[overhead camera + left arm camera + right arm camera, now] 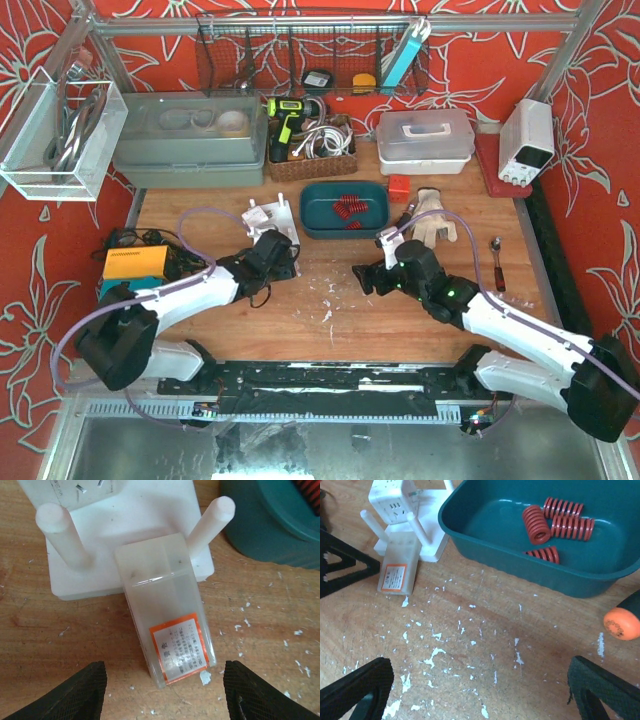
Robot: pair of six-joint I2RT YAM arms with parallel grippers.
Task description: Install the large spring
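Several red springs (560, 525) lie in a teal tray (485, 535), the widest one (536, 524) at their left; the tray also shows in the top view (312, 212). A white base with upright pegs (60, 527) stands left of the tray, with a clear block bearing an orange label (172, 630) leaning on it. My left gripper (165, 695) is open and empty, just in front of that block. My right gripper (480, 690) is open and empty over bare wood, in front of the tray.
A work glove (432, 215), a spoon (496, 262) and a small red cube (399, 187) lie right of the tray. A grey bin (190, 140), a wicker basket (312, 150), a white lidded box (425, 140) and a power supply (526, 140) line the back. An orange box (134, 263) sits at left.
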